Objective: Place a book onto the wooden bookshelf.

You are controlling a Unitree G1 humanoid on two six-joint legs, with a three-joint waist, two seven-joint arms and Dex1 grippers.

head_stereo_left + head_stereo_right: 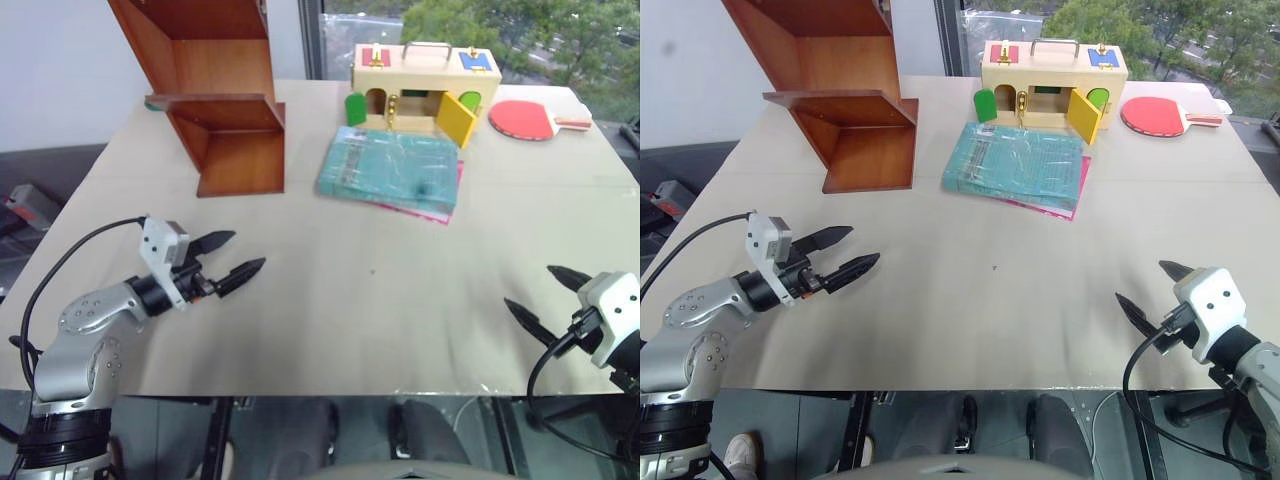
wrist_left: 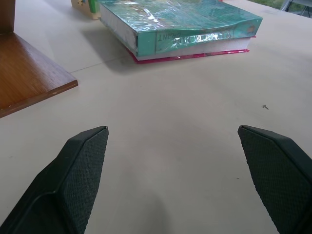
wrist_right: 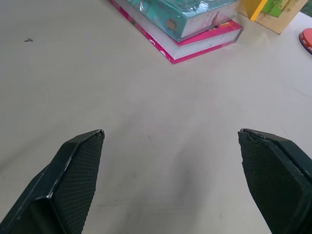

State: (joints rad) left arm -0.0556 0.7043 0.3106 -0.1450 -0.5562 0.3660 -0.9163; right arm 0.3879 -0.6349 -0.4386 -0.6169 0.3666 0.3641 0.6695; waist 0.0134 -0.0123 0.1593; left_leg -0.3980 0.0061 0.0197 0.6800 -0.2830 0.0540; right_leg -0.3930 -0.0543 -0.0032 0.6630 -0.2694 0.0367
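Note:
The teal-green book [image 1: 390, 170] lies flat past the table's middle, stacked on a bright pink book [image 3: 195, 46]. To its left stands the reddish-brown wooden bookshelf [image 1: 215, 90], at the table's far left. My left gripper [image 1: 232, 256] hovers open over the near left of the table, pointing toward the book, nothing between its fingers. Low at the near right edge, my right gripper [image 1: 548, 292] is open and empty too. Both are well short of the book [image 2: 180, 24].
A pale wooden box [image 1: 425, 80] with coloured doors, one yellow door swung open, stands behind the books. A red table-tennis paddle [image 1: 525, 120] lies at the far right. The beige tabletop [image 1: 380, 290] stretches bare between grippers and books.

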